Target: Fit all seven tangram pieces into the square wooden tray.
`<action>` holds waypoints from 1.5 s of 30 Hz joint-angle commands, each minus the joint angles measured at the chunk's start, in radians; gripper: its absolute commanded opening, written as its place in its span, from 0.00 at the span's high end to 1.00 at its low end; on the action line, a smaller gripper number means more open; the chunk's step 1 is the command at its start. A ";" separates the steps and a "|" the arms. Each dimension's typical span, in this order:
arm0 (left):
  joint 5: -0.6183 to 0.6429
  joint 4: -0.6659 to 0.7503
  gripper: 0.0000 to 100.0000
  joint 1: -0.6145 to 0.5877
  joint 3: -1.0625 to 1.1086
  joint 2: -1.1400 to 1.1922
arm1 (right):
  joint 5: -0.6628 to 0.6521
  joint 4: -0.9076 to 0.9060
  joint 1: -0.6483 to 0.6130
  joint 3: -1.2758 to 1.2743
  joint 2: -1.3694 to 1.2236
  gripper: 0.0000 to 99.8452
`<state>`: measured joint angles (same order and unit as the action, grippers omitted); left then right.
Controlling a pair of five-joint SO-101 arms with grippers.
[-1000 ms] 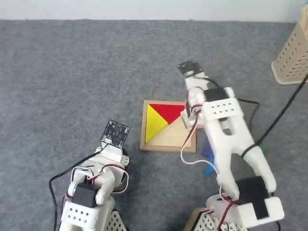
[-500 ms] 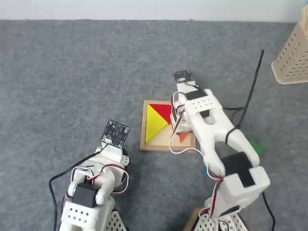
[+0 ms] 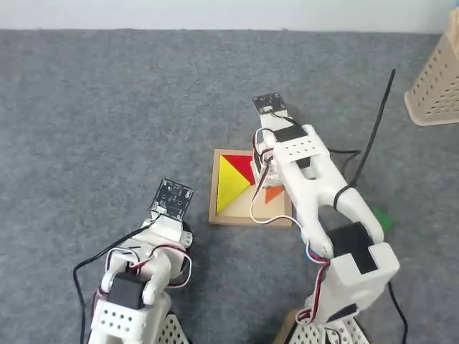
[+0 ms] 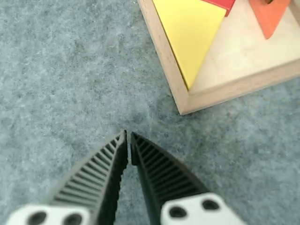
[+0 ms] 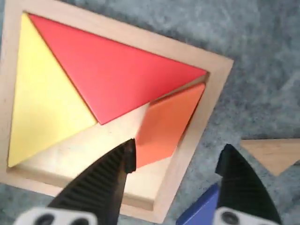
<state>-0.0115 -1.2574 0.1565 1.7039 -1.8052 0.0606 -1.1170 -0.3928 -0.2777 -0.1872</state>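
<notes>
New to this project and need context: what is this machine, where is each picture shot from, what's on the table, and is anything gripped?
Two small robot arms sit side by side at a grey carpeted table. The high view comes from a fixed camera looking down. The other two pictures come from a camera on each arm's wrist, looking along its gripper.

The square wooden tray holds a yellow triangle, a red triangle and an orange piece. The right gripper hangs open above the orange piece, apparently holding nothing. The left gripper is shut and empty over bare carpet near a tray corner.

Outside the tray, the right wrist view shows a blue piece and a plain wooden piece. The high view shows a green piece to the tray's right.
</notes>
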 commanded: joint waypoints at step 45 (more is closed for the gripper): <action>0.006 -0.006 0.99 0.003 -0.019 -0.020 | -0.213 -0.111 0.105 0.008 0.263 0.99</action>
<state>-0.0115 -1.2574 0.1565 1.7039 -1.8052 -0.0990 -1.1661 -0.3023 -0.3130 -0.0169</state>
